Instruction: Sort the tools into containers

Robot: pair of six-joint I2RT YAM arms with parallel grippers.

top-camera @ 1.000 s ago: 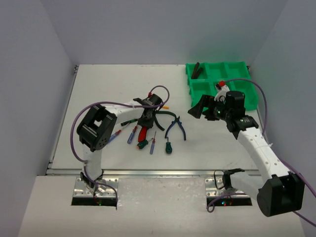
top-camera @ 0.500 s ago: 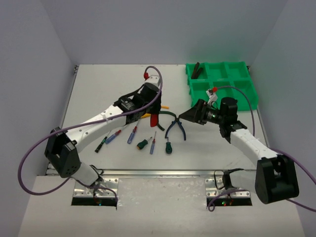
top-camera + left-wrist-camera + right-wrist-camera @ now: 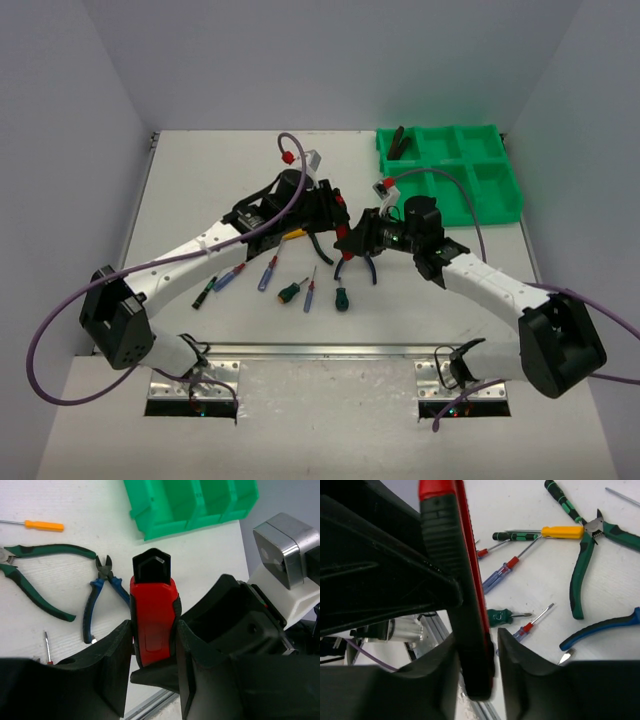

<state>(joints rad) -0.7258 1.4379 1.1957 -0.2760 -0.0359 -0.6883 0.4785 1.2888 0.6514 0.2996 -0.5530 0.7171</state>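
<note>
A red-black tool (image 3: 152, 615) hangs above the table's middle, my left gripper (image 3: 153, 627) shut on its broad sides. My right gripper (image 3: 476, 637) has come in from the right onto the same tool (image 3: 470, 580). One of its fingers presses against it and the other lies within a hair of it. In the top view the left gripper (image 3: 328, 205) and the right gripper (image 3: 352, 240) meet nose to nose. The green tray (image 3: 495, 195) stands at the far right with one dark tool (image 3: 398, 143) in its far left compartment.
Blue-handled pliers (image 3: 97, 600), green pliers (image 3: 35, 575) and an orange screwdriver (image 3: 42, 526) lie below the grippers. Several small screwdrivers (image 3: 268, 272) and a stubby green one (image 3: 290, 292) lie nearer the arms' bases. The table's near edge rail (image 3: 320, 350) runs below them.
My left arm lifted the red-black tool and carried it right to the middle. My right arm swung left from the tray, and its wide-open fingers closed around the tool.
</note>
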